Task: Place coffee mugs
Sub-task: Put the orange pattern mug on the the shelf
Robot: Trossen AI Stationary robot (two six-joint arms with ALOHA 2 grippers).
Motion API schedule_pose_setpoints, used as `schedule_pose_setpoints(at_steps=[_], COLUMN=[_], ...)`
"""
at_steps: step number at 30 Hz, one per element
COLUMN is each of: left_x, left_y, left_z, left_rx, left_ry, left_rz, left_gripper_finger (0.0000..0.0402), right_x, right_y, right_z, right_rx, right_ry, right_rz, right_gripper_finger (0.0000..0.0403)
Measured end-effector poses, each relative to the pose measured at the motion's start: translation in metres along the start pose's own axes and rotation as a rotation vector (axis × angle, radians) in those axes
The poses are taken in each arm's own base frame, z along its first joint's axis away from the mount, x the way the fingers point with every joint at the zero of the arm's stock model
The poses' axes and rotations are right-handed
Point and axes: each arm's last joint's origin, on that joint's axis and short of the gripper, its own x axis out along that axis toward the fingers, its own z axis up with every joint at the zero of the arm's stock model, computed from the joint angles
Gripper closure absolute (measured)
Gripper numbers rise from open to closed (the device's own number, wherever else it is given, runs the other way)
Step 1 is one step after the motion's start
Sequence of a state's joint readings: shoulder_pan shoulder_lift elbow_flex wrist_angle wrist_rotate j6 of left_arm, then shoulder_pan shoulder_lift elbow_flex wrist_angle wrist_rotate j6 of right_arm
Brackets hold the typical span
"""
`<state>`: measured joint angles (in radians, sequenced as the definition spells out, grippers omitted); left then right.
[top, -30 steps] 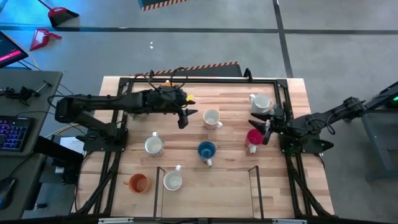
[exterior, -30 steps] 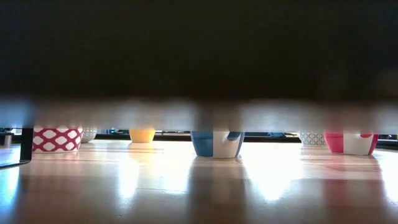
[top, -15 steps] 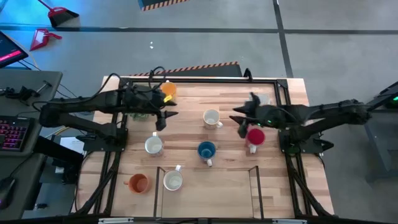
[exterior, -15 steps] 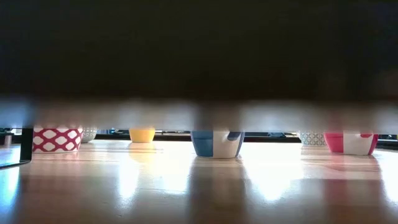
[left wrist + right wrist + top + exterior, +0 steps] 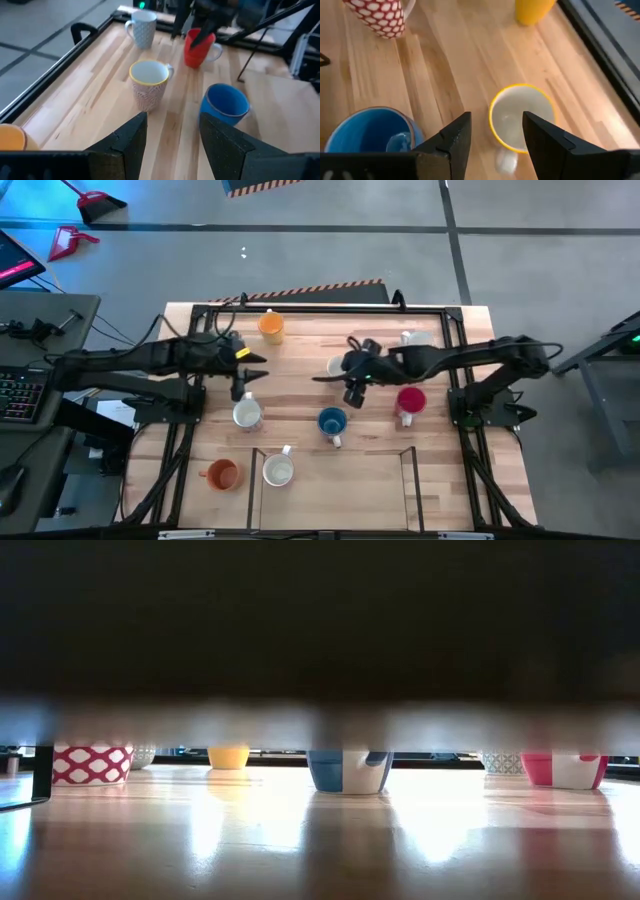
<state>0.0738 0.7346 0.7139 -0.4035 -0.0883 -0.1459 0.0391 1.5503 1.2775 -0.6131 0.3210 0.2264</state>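
While both grippers hang open and empty, the right gripper (image 5: 492, 137) hovers just above the yellow-rimmed mug (image 5: 521, 116), with the blue mug (image 5: 367, 131) beside it and a red-patterned mug (image 5: 374, 16) farther off. To grasp well, it should probably straddle one wall of the rim before closing. The left gripper (image 5: 243, 376) waits above a white mug (image 5: 246, 415). Only the overhead view shows the orange mug (image 5: 221, 474) at the near edge.

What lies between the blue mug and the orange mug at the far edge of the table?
In the high view, only bare wood lies between the blue mug and the orange mug; the yellow-rimmed mug stands beside that line.
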Motion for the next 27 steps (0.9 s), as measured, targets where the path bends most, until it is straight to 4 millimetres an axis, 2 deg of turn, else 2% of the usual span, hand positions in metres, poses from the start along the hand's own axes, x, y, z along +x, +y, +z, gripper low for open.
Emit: schedule_pose_setpoints(at_steps=[6,14,21,27], left_x=[-0.003,-0.004,-0.003,-0.003], left_y=[0.000,-0.001,-0.001,-0.001], left_z=[-0.020,-0.020,-0.021,-0.022], left_rx=[-0.022,0.017,0.023,0.028], left_ry=[-0.007,-0.039,-0.028,-0.013], left_rz=[-0.020,-0.034,-0.033,-0.030], left_gripper_finger=[0.0232,0.0232,0.0232,0.0232], right_x=[0.029,0.061,0.076,0.081], right_y=[0.009,0.006,-0.002,-0.004], right_z=[-0.002,-0.011,-0.012,-0.011], right_rx=[0.005,0.013,0.048,0.063], right_ry=[0.087,0.185,0.207,0.196], right_rz=[-0.008,-0.056,-0.053,-0.030], right_gripper_finger=[0.0237,0.0237,0.0237,0.0237])
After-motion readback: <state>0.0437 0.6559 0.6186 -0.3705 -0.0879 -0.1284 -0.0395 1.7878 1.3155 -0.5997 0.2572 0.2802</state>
